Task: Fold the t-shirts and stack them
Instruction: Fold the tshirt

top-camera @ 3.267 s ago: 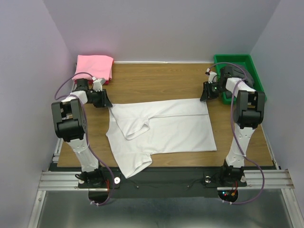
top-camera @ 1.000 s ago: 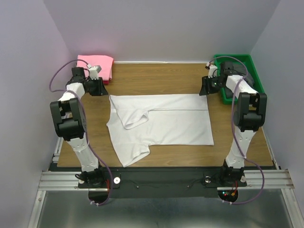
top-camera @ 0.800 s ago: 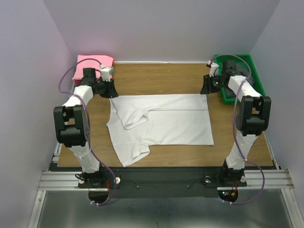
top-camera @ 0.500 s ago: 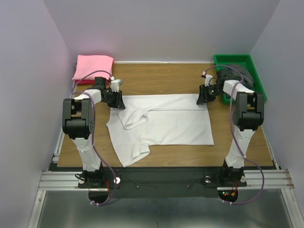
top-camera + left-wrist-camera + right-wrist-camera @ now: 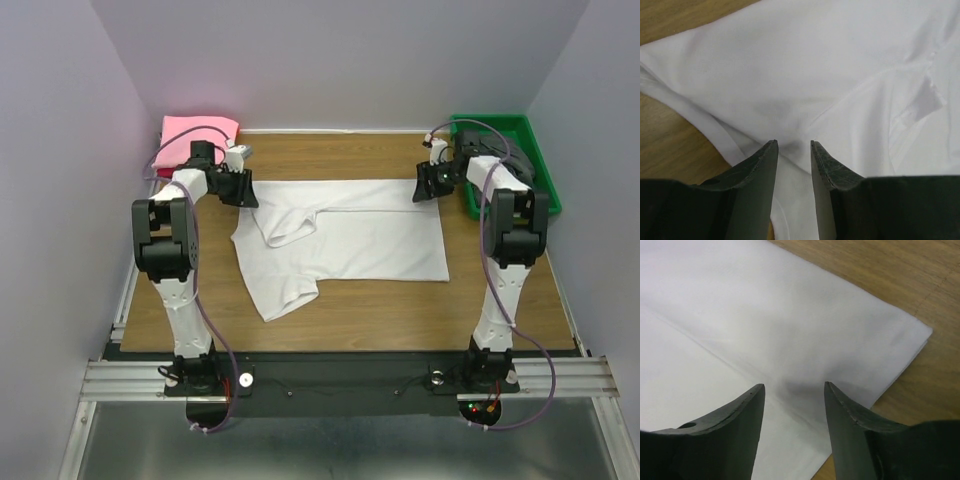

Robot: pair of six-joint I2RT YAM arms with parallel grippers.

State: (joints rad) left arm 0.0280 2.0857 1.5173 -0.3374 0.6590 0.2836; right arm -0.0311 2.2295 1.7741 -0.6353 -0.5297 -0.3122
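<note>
Left gripper (image 5: 240, 188), top view: placed low at the far left corner of the white t-shirt (image 5: 350, 235). The pink t-shirt (image 5: 200, 135) is seen folded just behind it.
Right gripper (image 5: 425, 185), top view: placed at the shirt's far right corner, with the green tray (image 5: 510, 118) just outboard of it.
Room, top view: bare table (image 5: 330, 160) is left beyond both grippers. The tray wall could be clipped if the right arm is swung outward.
Left wrist view: the fingers are held narrowly parted and nothing is seen pinched. A cloth ridge runs under the gap, and wood is exposed left of the fingers.
Risk, left: only the top layer may be caught, so the folded-in sleeve could be dragged loose.
Right wrist view: the jaws are spread wider over flat cloth. The hem corner lies ahead and to the right, with wood beyond it.
Risk, right: if the cloth is gripped too far in from the edge it would be bunched, and an uneven lift would skew the fold.
</note>
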